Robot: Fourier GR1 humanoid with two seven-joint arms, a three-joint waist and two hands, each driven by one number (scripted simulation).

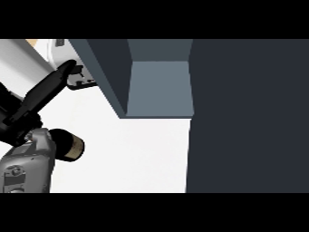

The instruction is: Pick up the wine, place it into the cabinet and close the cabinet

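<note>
The left hand (3, 111) comes in from the view's left edge, above its grey forearm (23, 165), which rises from the lower left corner. Its black fingers (46, 88) are stretched out straight and long, curled round nothing. They slant up and to the right toward the cabinet (160, 86). The fingertip ends right at the cabinet's left wall, near its top corner (whether it actually touches cannot be told).

The cabinet is a blue-grey box seen from a steep angle, open, with a paler inner face and darker side walls. A very large dark panel (257, 118), apparently its door, fills the whole right part of the view.

Just beside the forearm's upper end, on its right, sits a short dark cylinder with a tan band round it (68, 145). This may be the wine bottle, though the view does not settle it, and any label on the band is too small to read. It lies well below the cabinet, outside it.

Behind the fingertip is a small white fitting (82, 80) with dark marks, none legible. The pale counter (137, 154) spreads below the cabinet.
</note>
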